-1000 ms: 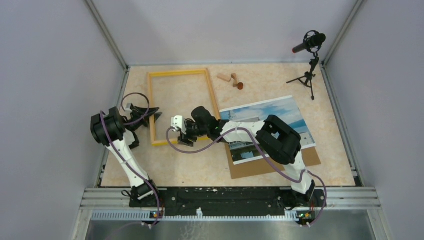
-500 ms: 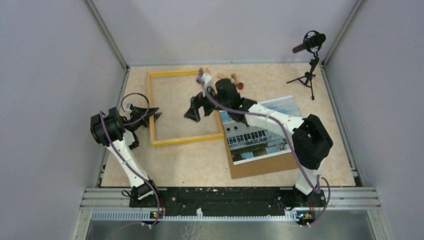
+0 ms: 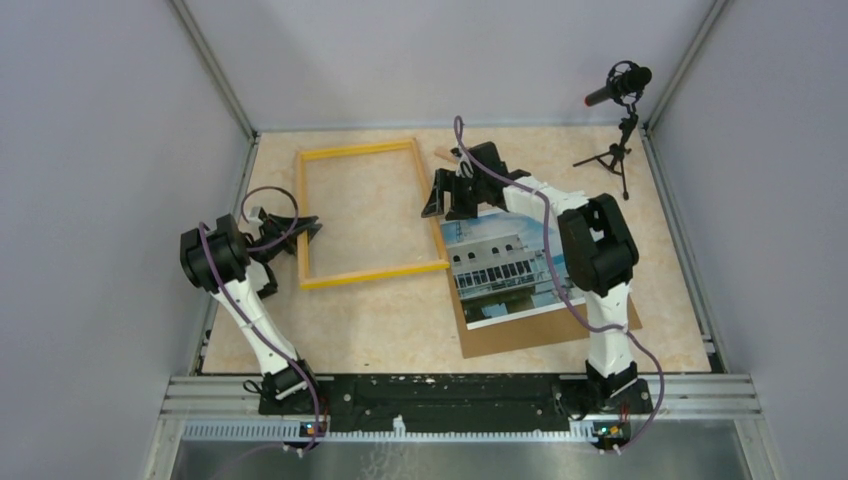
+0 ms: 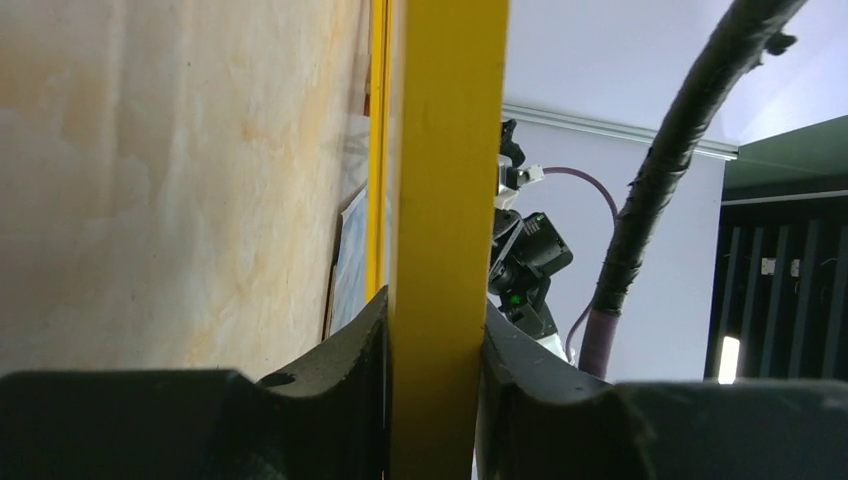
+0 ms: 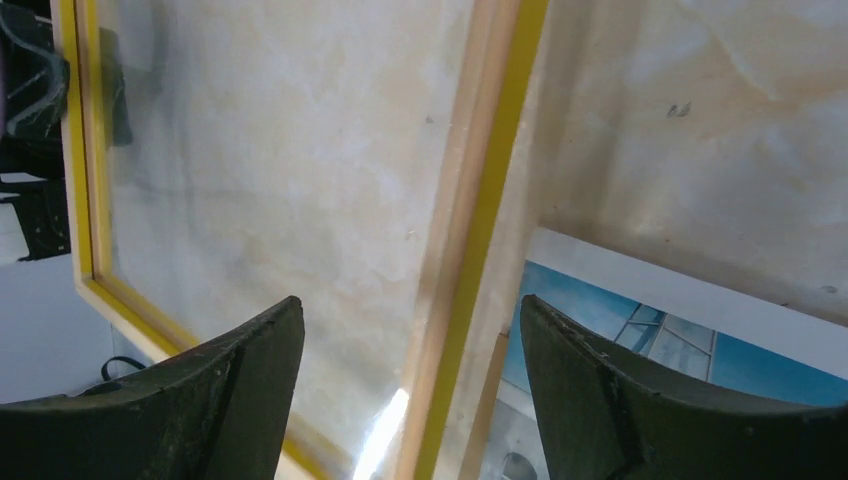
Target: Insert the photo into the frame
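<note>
The left arm stood bent at the elbow, its gripper [image 3: 299, 228] clamped on the left rail of the frame [image 3: 357, 150] — a thin yellow wooden rectangle lying flat. The right arm stretched far forward, its gripper [image 3: 447, 197] hovering with jaws wide above the frame's right rail. Just beside that rail, the glossy photo [image 3: 497, 268] lay on a brown board [image 3: 520, 335].

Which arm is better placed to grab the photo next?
Right. The right gripper is open and hovers beside the photo; the left gripper is shut on the left rail of the frame.
</note>
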Available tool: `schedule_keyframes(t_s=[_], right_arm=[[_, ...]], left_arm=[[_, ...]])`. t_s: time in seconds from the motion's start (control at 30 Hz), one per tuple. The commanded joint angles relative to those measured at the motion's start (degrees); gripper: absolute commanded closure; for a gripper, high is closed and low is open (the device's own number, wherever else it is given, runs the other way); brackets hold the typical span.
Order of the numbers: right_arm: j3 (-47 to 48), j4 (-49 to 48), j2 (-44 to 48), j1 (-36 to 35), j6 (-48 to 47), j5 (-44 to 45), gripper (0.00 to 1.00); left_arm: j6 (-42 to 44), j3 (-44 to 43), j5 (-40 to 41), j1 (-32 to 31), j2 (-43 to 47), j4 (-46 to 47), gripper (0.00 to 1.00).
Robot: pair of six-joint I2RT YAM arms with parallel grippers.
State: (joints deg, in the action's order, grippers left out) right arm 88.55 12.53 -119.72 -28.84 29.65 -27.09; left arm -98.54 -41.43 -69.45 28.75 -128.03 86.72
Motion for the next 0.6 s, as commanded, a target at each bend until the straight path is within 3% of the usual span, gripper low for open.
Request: schedule_keyframes(t_s=[0.0, 0.57], right_arm=[[1.19, -1.62, 1.42, -0.65, 1.99, -1.89, 0.25], [3.75, -1.54, -0.45, 0.92, 1.66, -2.55, 0.25]], left_arm=[[0.37, -0.25, -0.39, 0.34, 2.55, 16.02, 0.63], [0.85, 0.97, 0.89, 0.52, 6.46, 16.03, 0.47]])
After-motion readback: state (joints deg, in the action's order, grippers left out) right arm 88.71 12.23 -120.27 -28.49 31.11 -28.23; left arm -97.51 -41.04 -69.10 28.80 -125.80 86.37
